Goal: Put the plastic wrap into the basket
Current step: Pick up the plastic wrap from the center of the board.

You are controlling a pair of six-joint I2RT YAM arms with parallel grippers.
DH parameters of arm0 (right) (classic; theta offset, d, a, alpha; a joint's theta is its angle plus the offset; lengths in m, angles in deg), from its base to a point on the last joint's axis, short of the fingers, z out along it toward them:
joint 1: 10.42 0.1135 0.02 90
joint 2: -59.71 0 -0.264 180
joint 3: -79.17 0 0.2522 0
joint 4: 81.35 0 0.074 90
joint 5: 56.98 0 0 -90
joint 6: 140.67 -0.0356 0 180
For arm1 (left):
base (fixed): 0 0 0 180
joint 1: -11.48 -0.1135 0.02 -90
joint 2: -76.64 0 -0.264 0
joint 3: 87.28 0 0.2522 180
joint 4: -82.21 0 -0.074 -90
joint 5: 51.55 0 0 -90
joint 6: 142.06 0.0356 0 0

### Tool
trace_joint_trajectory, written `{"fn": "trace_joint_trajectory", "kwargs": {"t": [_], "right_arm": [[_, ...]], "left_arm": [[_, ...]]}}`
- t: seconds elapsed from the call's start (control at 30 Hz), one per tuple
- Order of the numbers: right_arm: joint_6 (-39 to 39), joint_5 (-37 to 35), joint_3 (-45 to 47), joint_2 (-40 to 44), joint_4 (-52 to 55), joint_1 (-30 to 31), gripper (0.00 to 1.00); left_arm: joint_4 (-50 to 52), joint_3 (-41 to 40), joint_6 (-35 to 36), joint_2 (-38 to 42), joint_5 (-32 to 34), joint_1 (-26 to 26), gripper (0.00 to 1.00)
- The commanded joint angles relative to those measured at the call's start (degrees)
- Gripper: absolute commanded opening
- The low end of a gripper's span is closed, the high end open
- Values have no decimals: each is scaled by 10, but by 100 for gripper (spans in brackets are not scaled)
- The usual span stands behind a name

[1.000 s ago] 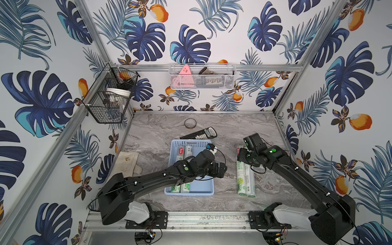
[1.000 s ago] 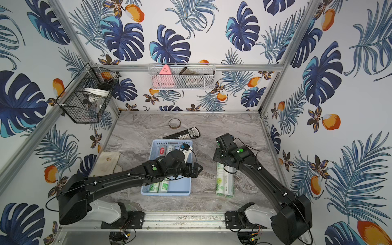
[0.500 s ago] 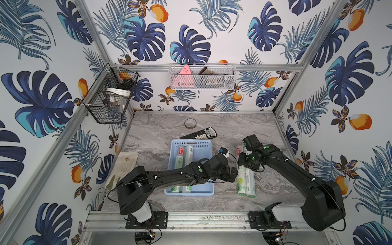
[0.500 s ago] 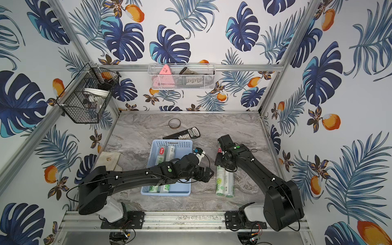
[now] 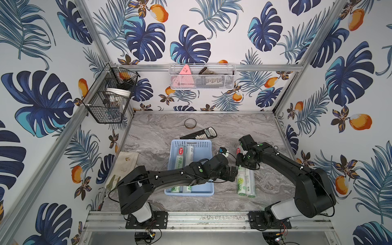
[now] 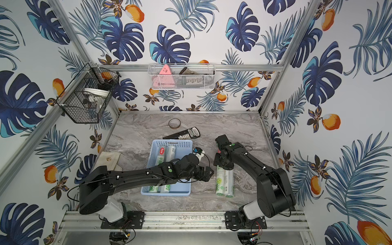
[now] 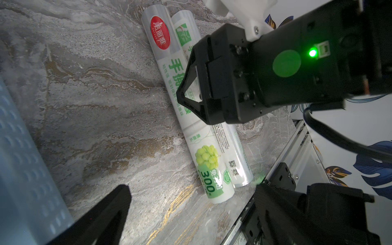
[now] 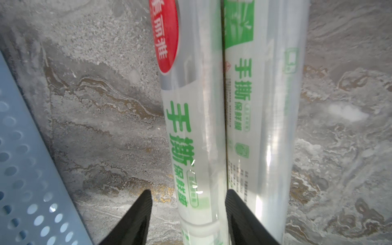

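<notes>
Left hand (image 5: 235,173) swung off basket (image 5: 191,141) toward rolls (image 5: 241,180), open, empty. Right hand (image 8: 188,192) straddles basket-side roll (image 8: 195,131) crosswise, seemingly unclamped.

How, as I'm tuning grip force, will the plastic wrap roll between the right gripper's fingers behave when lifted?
Probably stiff: the plastic wrap roll lies rod-straight. Its glossy film shows glints, so it may slip in the right gripper. Being round and close beside the neighbouring roll, it could roll or drag that one.
</notes>
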Motion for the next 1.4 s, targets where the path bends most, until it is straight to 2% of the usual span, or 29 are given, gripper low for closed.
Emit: {"fn": "trace_joint_trajectory", "kwargs": {"t": [0.0, 0.73, 1.37], "right_arm": [[7, -9, -4, -6, -8, -1, 60], [67, 24, -7, -58, -35, 0, 61], [70, 37, -20, -124, -54, 7, 62]], "left_arm": [[-7, 3, 0, 1, 6, 0, 99], [-7, 2, 0, 3, 8, 0, 99], [3, -1, 3, 23, 22, 1, 99]]}}
